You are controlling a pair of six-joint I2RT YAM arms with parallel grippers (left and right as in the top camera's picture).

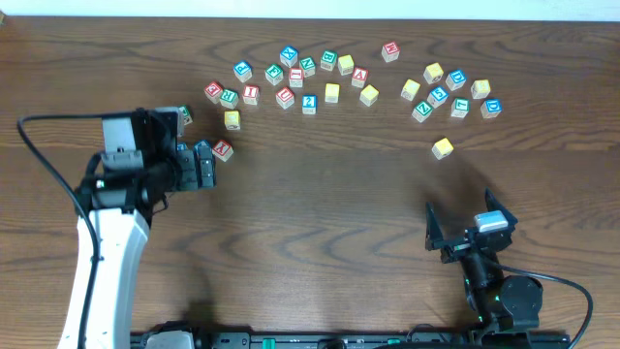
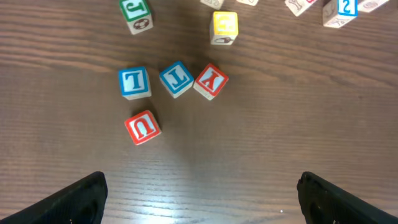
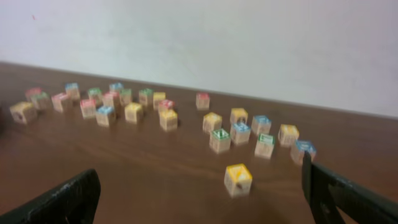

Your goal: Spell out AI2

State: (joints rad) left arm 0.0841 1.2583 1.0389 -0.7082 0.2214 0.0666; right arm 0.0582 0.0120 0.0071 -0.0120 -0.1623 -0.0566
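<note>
Many small wooden letter blocks lie scattered across the far part of the table. A red I block (image 1: 250, 94) lies in the left cluster. A blue 2 block (image 2: 341, 11) shows at the top right of the left wrist view. My left gripper (image 1: 205, 163) is open and empty, with a red block (image 1: 222, 149) just off its tip. In the left wrist view my left gripper (image 2: 202, 202) has bare table between its fingers. My right gripper (image 1: 465, 228) is open and empty at the front right. It also shows in the right wrist view (image 3: 199, 199).
The left wrist view shows a red U block (image 2: 142, 127), a blue L block (image 2: 134, 82), a blue block (image 2: 176, 78), a red Y block (image 2: 211, 81), a yellow block (image 2: 224, 27) and a green J block (image 2: 136, 15). A lone yellow block (image 1: 443, 147) (image 3: 238, 179) lies ahead of the right gripper.
</note>
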